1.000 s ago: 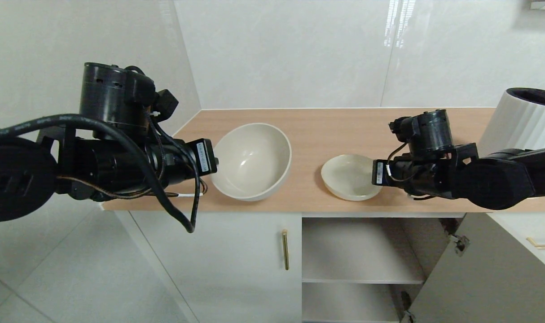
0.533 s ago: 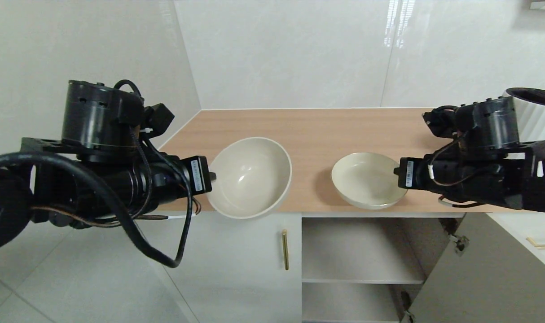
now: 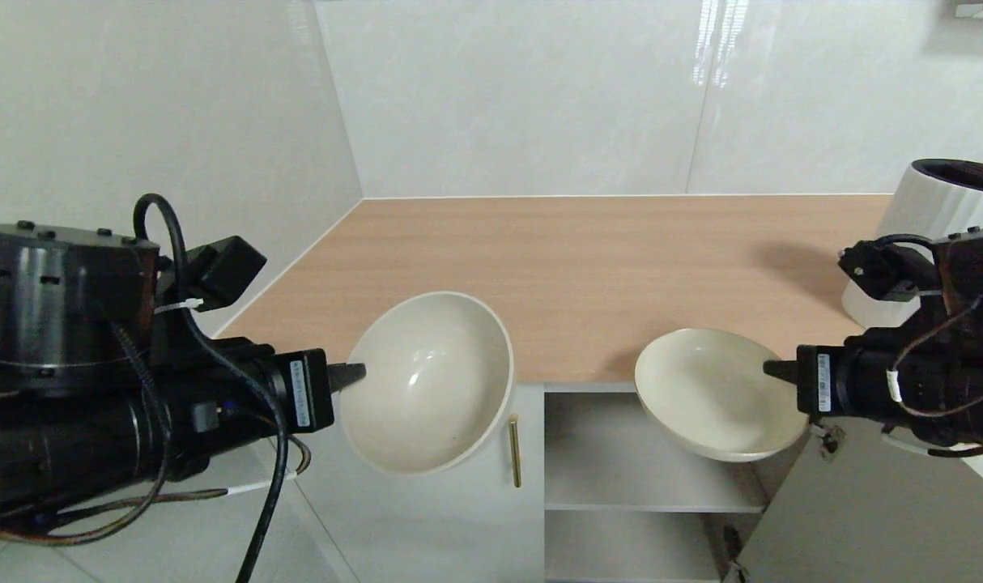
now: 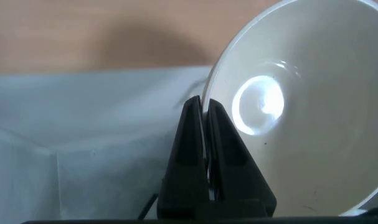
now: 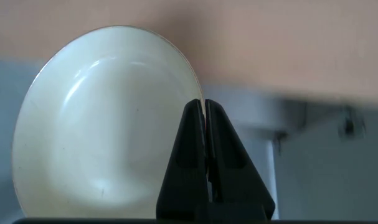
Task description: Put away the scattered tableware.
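A large cream bowl (image 3: pixel 427 380) hangs in the air past the front edge of the wooden counter (image 3: pixel 572 259), over the closed cabinet door. My left gripper (image 3: pixel 354 372) is shut on its rim, and the left wrist view has the same bowl (image 4: pixel 301 112) clamped in the left gripper (image 4: pixel 205 112). A smaller, shallower cream bowl (image 3: pixel 714 393) is held above the open cabinet by my right gripper (image 3: pixel 775 370), shut on its rim. The right wrist view shows that small bowl (image 5: pixel 108 124) pinched in the right gripper (image 5: pixel 205 112).
A white ribbed container (image 3: pixel 941 219) stands at the counter's right end. Below the counter, an open cabinet (image 3: pixel 645 453) with shelves sits under the small bowl, its door (image 3: pixel 848 502) swung out to the right. A closed door with a brass handle (image 3: pixel 513 449) is to its left.
Both arms have pulled back toward me, carrying their bowls off the counter to beyond its front edge. The right bowl has also shifted to the right.
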Available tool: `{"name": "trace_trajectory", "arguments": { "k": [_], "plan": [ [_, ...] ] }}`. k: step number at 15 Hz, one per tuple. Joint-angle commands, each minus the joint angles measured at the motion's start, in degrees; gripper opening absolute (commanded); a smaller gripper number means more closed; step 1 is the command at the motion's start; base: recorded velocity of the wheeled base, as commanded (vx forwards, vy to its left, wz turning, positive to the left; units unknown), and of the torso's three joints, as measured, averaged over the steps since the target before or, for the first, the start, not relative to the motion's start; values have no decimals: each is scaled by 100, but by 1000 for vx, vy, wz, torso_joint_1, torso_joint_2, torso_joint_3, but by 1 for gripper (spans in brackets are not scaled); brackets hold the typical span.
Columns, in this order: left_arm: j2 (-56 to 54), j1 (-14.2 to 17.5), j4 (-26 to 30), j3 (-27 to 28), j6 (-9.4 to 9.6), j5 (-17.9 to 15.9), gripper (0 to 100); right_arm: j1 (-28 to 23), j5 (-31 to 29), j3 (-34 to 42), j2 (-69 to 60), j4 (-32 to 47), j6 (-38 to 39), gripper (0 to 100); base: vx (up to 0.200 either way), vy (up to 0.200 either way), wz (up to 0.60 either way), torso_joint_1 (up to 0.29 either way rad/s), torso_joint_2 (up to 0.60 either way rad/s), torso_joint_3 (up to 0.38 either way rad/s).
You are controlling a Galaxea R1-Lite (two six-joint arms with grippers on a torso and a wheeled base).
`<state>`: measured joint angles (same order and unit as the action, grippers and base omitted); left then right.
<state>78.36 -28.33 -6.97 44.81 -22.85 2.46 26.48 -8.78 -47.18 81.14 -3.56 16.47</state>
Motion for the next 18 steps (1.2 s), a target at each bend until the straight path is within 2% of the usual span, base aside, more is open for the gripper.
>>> {"name": "trace_trajectory", "arguments": {
  "k": [1, 5, 8, 18],
  "plan": [
    [-445, 3, 3, -359, -1, -9, 0, 86, -1, 139, -503, 303, 14, 0, 0, 0, 0, 0, 0, 0],
    [-453, 3, 3, -438, -1, -9, 0, 94, 8, 534, -802, 409, 14, 0, 0, 0, 0, 0, 0, 0],
    [-436, 3, 3, -430, -1, -18, 0, 94, 104, 552, -758, 409, 14, 0, -200, 0, 0, 14, 4, 1],
    [-295, -6, 12, -438, 26, -88, 0, 94, 122, 631, -388, 365, 5, 0, 0, 0, 0, 0, 0, 0]
  ]
}}
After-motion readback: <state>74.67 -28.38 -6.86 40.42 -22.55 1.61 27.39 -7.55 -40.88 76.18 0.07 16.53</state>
